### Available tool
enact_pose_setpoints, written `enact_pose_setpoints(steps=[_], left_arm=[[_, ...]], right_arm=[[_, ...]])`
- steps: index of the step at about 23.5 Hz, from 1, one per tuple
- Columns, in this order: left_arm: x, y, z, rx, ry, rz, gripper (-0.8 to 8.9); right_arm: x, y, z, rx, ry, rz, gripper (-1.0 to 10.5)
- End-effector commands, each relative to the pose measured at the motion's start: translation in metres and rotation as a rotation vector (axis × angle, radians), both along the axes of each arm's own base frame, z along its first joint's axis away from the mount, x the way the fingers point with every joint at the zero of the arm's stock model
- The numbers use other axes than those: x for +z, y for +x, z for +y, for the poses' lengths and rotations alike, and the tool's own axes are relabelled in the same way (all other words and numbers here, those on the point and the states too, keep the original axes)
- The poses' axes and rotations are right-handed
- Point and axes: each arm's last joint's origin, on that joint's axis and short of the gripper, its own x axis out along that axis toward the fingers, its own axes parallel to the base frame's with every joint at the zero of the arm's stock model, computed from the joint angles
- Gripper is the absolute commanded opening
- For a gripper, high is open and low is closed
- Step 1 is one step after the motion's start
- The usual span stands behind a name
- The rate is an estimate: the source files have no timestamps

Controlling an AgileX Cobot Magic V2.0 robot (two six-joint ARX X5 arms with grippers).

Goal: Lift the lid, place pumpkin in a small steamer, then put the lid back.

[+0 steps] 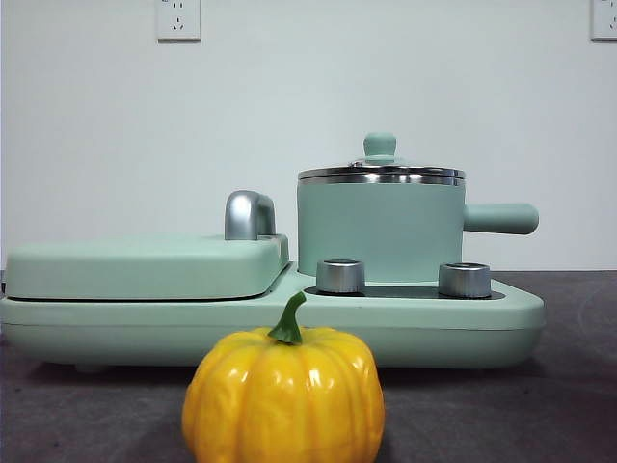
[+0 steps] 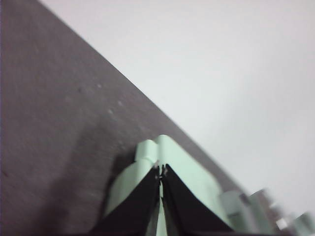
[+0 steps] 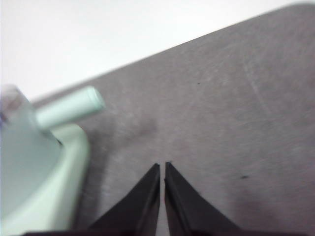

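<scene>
Left wrist view is showing the left claw (image 2: 161, 172) with its two black jaws clenched tip to tip, nothing between them, hanging above a rounded mint-green corner of the cooker base (image 2: 170, 157) and the dark grey bench (image 2: 59, 123). Right wrist view is showing the right claw (image 3: 162, 167) likewise pinched closed on nothing, hovering over bare bench (image 3: 221, 123) just off the side where the stubby side handle (image 3: 71, 107) is sticking out. Neither claw is appearing in the front view. Out from there, the small steamer (image 1: 381, 231) is sitting upright on the right part of the cooker base (image 1: 289, 323), a mint-green cylinder with a steel rim and its handle (image 1: 499, 218) pointing right. The lid (image 1: 381, 172) is resting closed on the steamer, showing as a shiny steel band with a small mint-green knob on top. Two steel dials (image 1: 340, 276) are standing on the base in front of the pot. A wide flat mint-green cover (image 1: 145, 265) is lying on the left part of the base, with a curved steel handle (image 1: 249, 214) at its right end. The pumpkin (image 1: 284, 395) is sitting on the bench in front of the base, nearest the camera, glossy yellow-orange, ribbed, with a short curved green stem.
</scene>
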Motion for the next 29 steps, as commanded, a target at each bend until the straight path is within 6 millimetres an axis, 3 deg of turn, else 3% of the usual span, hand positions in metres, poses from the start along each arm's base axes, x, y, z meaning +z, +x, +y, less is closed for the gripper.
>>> enact_pose_setpoints(steps=[1, 7, 16, 23, 29], left_arm=[[-0.005, 0.001, 0.000, -0.005, -0.175, 0.023, 0.07], [0.007, -0.001, -0.002, -0.078, -0.222, -0.030, 0.10], [0.057, -0.014, -0.001, -0.076, -0.128, -0.154, 0.11], [0.112, -0.022, -0.001, -0.045, 0.253, -0.158, 0.11], [0.151, -0.009, -0.001, -0.034, 0.591, -0.155, 0.10]], right_arm=[[0.006, 0.000, 0.001, 0.020, 0.178, -0.056, 0.1], [0.038, -0.005, 0.002, 0.080, 0.203, -0.207, 0.1], [0.094, -0.020, 0.002, 0.092, 0.141, -0.331, 0.1], [0.132, -0.021, 0.003, 0.111, -0.171, -0.287, 0.1], [0.157, -0.009, 0.004, 0.146, -0.410, -0.265, 0.2]])
